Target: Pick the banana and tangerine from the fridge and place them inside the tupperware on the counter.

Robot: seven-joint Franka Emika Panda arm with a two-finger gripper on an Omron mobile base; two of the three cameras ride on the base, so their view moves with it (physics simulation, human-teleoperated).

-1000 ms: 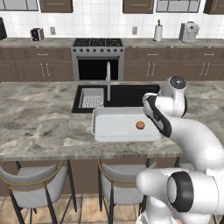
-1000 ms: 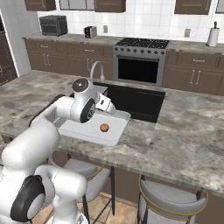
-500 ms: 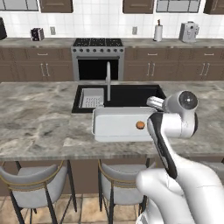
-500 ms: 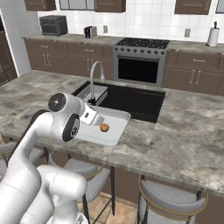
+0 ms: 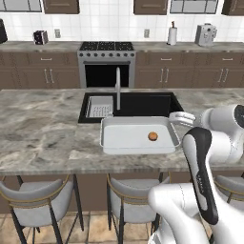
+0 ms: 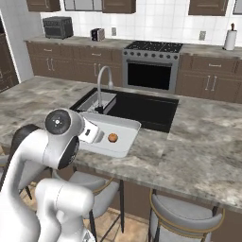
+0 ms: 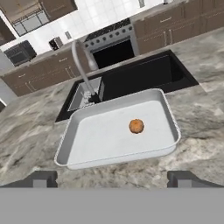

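Note:
The tangerine [image 7: 136,126] lies alone inside the white tupperware [image 7: 74,151], right of its middle; it also shows as the tangerine [image 5: 153,136] and the tangerine [image 6: 112,137]. The tupperware [image 5: 110,143] rests on the marbled counter [image 5: 43,138] just in front of the sink. My gripper [image 7: 114,179] is open with nothing between its fingers, held back from the near rim of the tupperware. From the base, the gripper [image 5: 173,116] hovers by the tupperware's right end, apart from the fruit. The banana and the fridge are out of view.
A black sink [image 5: 143,102] with a tall faucet [image 5: 117,88] and a grey basket [image 5: 99,107] sits directly behind the tupperware. A stove [image 5: 106,64] stands against the back wall. Stools [image 5: 35,200] line the counter's near edge.
The arm has drawn back from above the tupperware, folding toward the base. The tangerine stays where it lay. The gripper stays open.

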